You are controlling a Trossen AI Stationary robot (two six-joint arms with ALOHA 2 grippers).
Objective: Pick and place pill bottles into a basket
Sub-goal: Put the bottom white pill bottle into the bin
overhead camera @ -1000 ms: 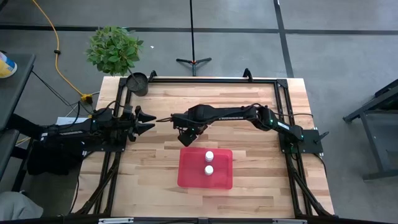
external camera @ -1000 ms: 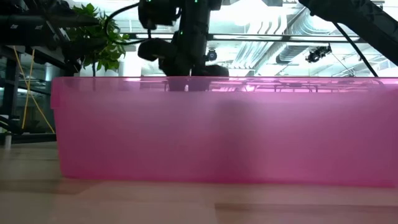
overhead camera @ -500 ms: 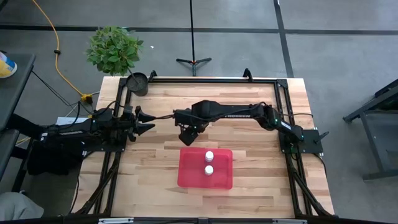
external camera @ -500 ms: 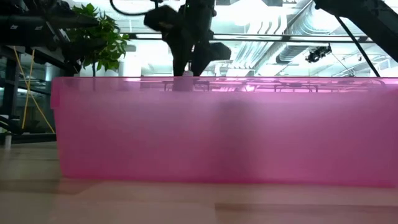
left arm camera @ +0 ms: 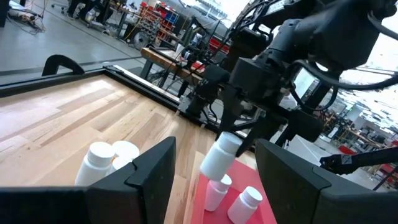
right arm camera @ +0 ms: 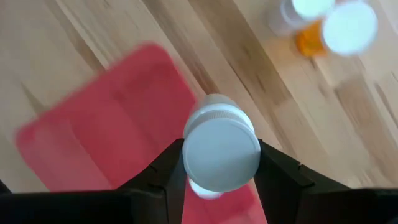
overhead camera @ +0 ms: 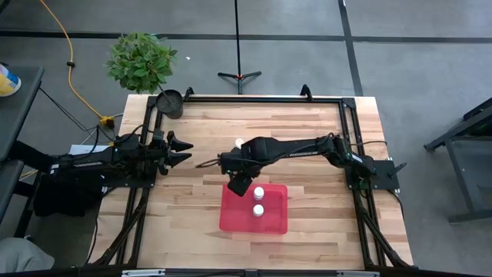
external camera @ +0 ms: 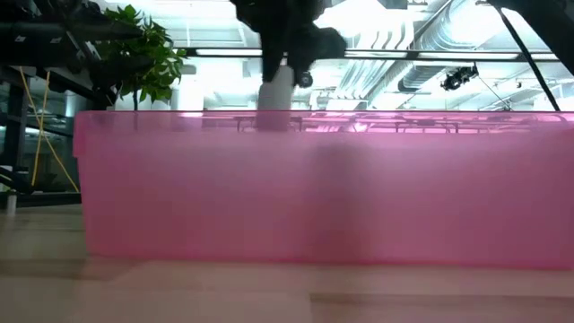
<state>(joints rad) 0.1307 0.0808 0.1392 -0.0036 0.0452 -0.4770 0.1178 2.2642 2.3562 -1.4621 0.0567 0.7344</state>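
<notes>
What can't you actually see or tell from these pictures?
- High view: the held pill bottle is hidden under the right gripper.
- Low view: the red tray wall blocks everything inside it.
- Right wrist view: the two table bottles are blurred and cut off by the edge.

Two pill bottles [overhead camera: 258,201] stood in the basket [overhead camera: 273,221] at lower centre; two more [left arm camera: 109,160] stood on the worktop [overhead camera: 307,127] above it.

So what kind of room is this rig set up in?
Likely an industrial lab or workshop: bare concrete floor around the wooden table, exposed ceiling ducts overhead, and cluttered workbenches behind.
</notes>
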